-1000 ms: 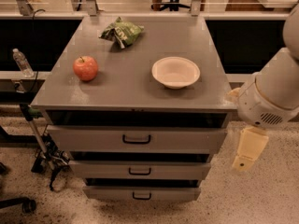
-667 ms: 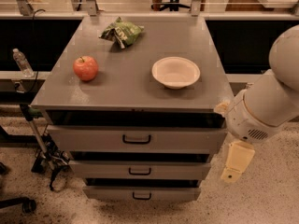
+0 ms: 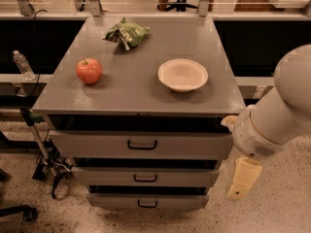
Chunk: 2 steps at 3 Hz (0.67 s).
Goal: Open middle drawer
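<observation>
The grey cabinet (image 3: 146,89) has three stacked drawers on its front. The middle drawer (image 3: 184,177) is a shallow grey front with a small black loop handle (image 3: 145,178), sitting between the taller top drawer (image 3: 87,143) and the lowest drawer (image 3: 112,201). A dark gap shows above each front. My gripper (image 3: 241,182) hangs pointing down from the white arm (image 3: 277,120), just off the cabinet's right front corner. It is level with the middle drawer, to the right of it, and touches nothing.
On the cabinet top lie a red apple (image 3: 89,71), a white bowl (image 3: 182,74) and a green chip bag (image 3: 126,33). A plastic bottle (image 3: 23,65) stands at the left. A chair base and cables (image 3: 46,169) sit on the floor at the left.
My arm has swung left and down, bringing the gripper from beside the top drawer to beside the middle drawer. The drawers and tabletop objects have not moved.
</observation>
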Motion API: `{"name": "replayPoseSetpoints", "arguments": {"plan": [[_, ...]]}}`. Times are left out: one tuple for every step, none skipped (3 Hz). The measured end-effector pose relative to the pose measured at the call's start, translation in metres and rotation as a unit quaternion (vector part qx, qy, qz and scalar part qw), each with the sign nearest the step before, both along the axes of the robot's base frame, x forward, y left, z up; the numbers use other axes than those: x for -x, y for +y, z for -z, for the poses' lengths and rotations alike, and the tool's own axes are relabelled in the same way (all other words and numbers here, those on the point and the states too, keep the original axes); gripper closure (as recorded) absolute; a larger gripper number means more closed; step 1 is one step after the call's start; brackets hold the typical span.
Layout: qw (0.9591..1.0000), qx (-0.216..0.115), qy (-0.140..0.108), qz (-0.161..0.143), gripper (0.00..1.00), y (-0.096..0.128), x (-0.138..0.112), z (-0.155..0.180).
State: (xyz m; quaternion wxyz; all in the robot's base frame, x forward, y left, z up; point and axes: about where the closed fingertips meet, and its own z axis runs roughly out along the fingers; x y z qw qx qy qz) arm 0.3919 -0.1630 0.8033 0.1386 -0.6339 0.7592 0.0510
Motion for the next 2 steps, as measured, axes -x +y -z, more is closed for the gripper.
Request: {"name": "replayPoseSetpoints", "arguments": {"plan": [[0.9997, -0.02, 0.01, -0.009, 0.0, 0.0, 0.007, 0.035], [0.9991, -0.035, 0.017, -0.019, 0.0, 0.006, 0.008, 0.066]]}}
